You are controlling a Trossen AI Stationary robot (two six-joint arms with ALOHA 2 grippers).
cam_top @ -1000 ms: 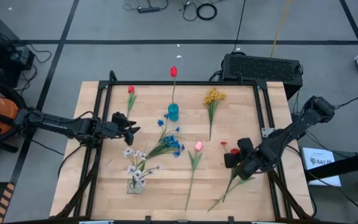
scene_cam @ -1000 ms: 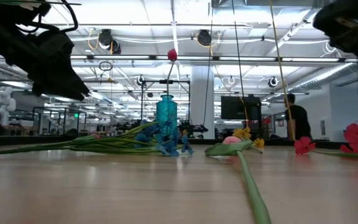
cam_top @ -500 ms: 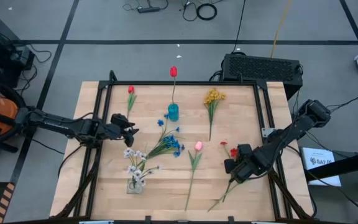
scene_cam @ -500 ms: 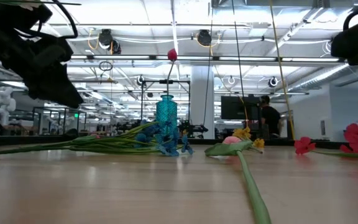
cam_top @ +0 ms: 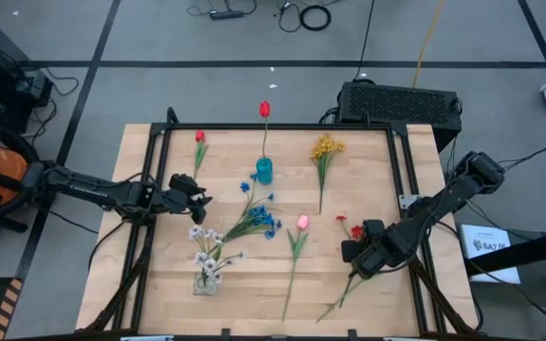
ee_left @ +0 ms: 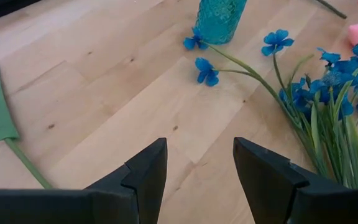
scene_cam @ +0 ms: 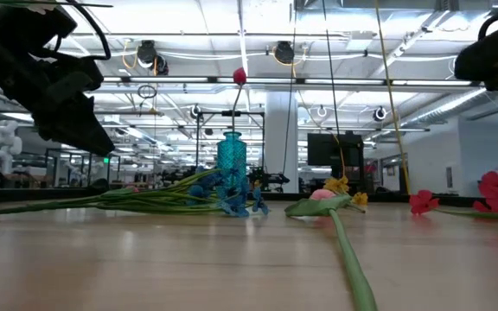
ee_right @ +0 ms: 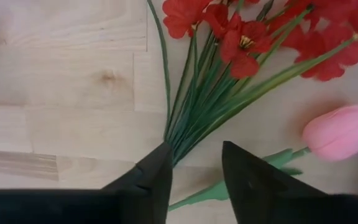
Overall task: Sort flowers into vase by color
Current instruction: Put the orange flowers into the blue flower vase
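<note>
The red spray (cam_top: 351,227) lies flat at the table's right, its green stems (ee_right: 194,118) running toward the near edge. My right gripper (cam_top: 351,252) (ee_right: 194,165) hovers open over the place where those stems bunch together, one finger on either side and nothing between them. A pink tulip (cam_top: 302,223) lies just left of it. The blue vase (cam_top: 264,170) stands at the middle far side with a red tulip (cam_top: 264,110) upright in it. My left gripper (cam_top: 202,199) (ee_left: 197,165) hangs open above bare wood, left of the blue spray (ee_left: 328,93).
A clear vase (cam_top: 207,280) with white flowers stands near the front left. A second red tulip (cam_top: 199,138) lies at the far left and yellow flowers (cam_top: 326,148) just right of the blue vase. Black rails (cam_top: 401,170) frame the table's sides.
My right gripper has gone a short way toward the table's near edge, along the red spray from its heads toward its stems. The flowers have stayed where they were.
</note>
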